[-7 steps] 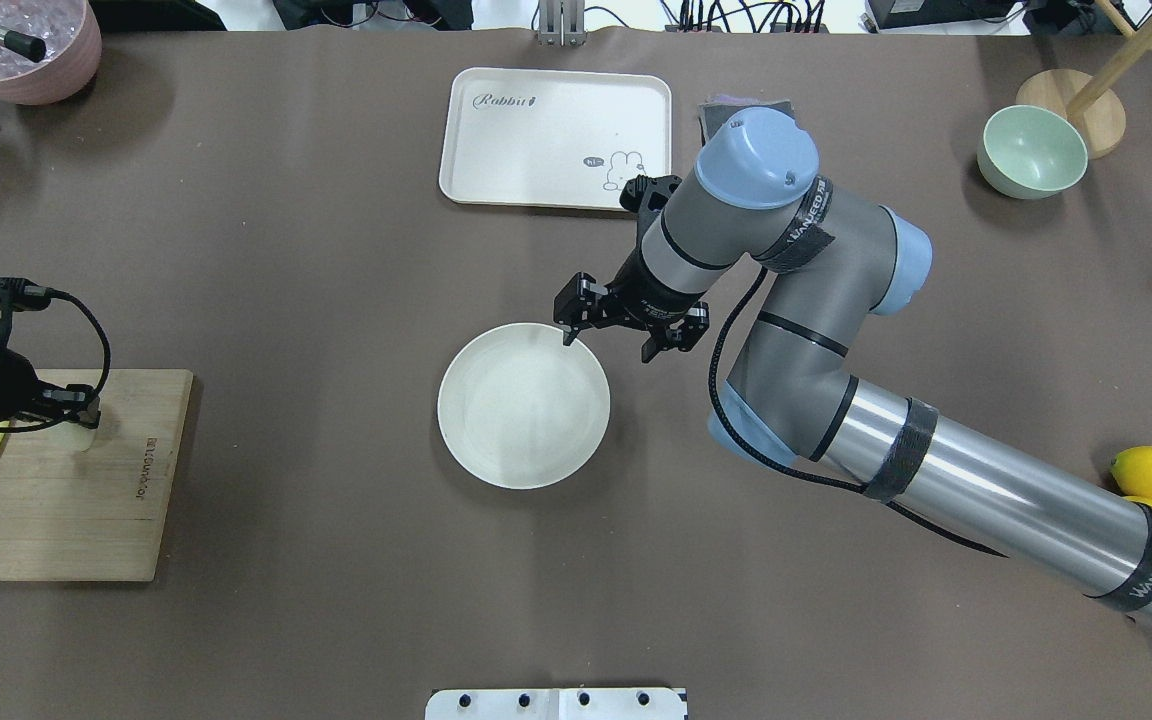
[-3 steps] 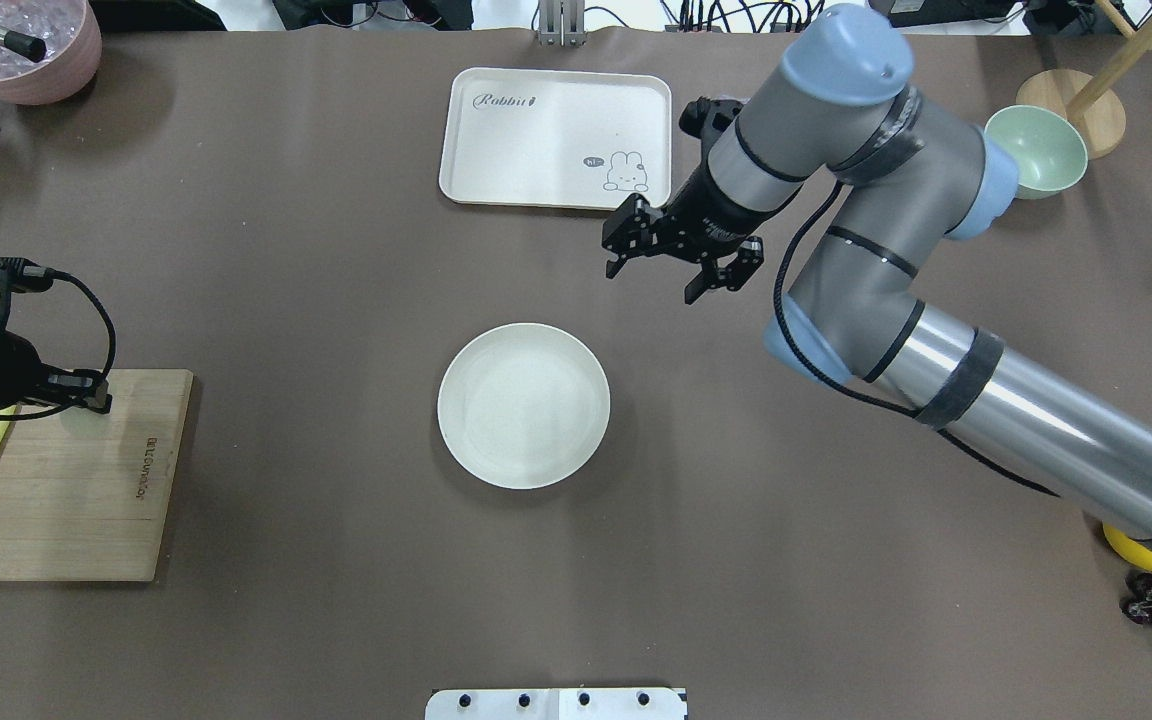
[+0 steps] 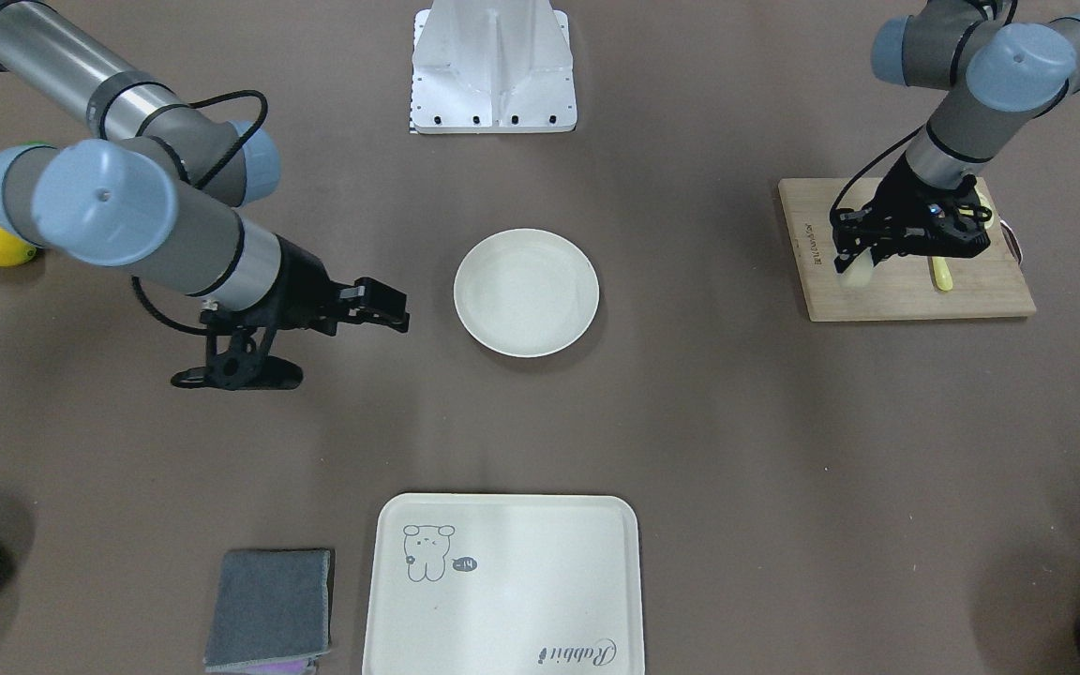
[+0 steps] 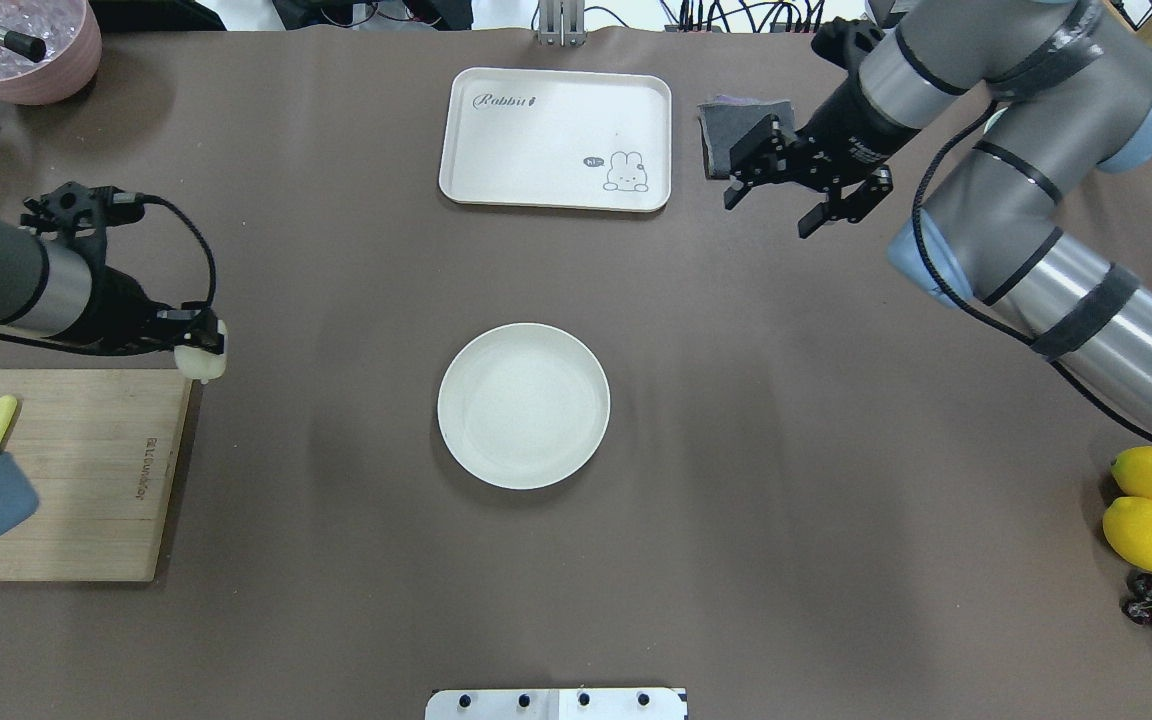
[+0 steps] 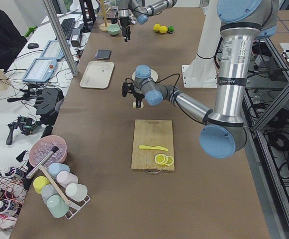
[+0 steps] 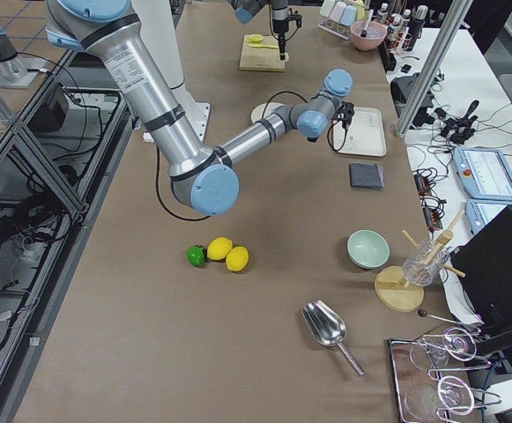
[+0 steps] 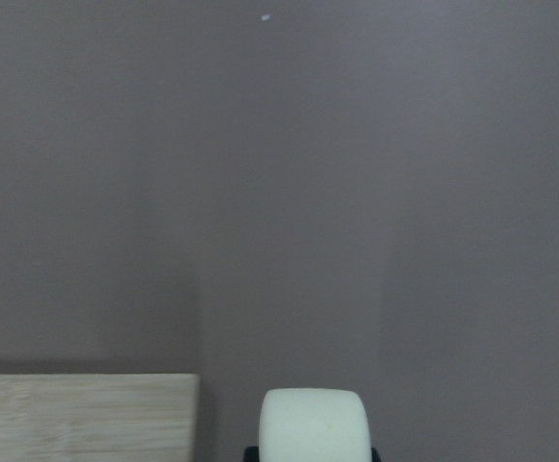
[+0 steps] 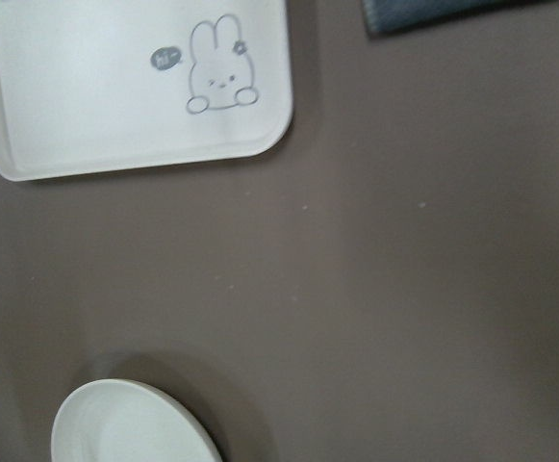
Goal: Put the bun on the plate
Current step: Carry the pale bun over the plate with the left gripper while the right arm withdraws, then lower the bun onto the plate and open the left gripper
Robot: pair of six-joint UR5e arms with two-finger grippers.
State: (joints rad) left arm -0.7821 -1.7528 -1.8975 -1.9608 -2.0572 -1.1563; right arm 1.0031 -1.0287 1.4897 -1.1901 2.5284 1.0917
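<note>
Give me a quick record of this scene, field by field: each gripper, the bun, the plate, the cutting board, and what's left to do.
left gripper: shut on the bun
bun position: by the cutting board corner nearest the plate
plate: empty, mid-table
right gripper: open, empty, near the grey cloth beside the rabbit tray
cutting board: yellow knife and lemon slices on it
remaining: bun not yet on plate

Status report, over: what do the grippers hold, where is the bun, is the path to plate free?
Left gripper shut on bun, just off the cutting board. Right gripper open, empty, near the tray. Plate empty; nothing between it and bun.
</note>
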